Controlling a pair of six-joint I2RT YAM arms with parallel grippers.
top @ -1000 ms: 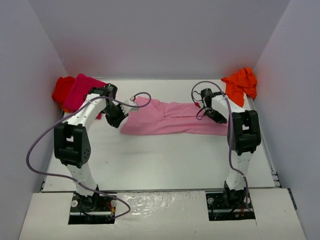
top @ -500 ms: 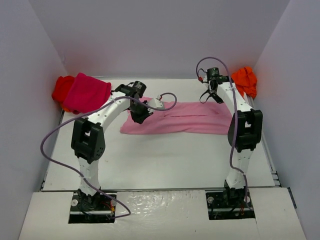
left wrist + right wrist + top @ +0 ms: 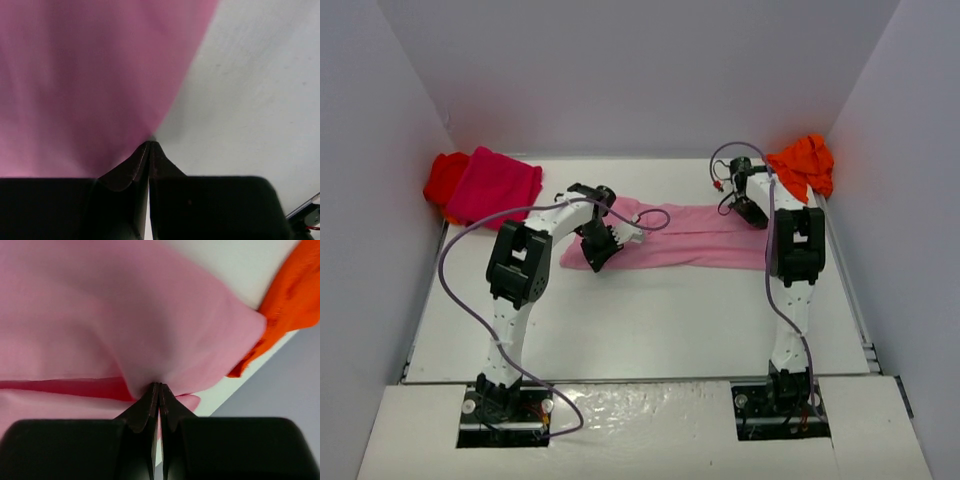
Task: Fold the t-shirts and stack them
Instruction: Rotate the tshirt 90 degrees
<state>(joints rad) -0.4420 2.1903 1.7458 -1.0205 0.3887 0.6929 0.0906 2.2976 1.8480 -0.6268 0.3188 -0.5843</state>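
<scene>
Starting at 10 o'clock, the magenta t-shirt lies partly over the red t-shirt in the tabletop's far-left corner. The left pincer is clamped shut on the light pink t-shirt's left end and the right pincer is pinched closed on its right end, so the cloth's long axis runs 9 to 3 o'clock between them. The orange t-shirt is heaped at 2 o'clock, nearest the right arm.

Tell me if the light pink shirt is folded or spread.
Partly folded: the light pink t-shirt lies as a narrow band, one layer doubled over another, with the left hand and right hand pinching its ends.
</scene>
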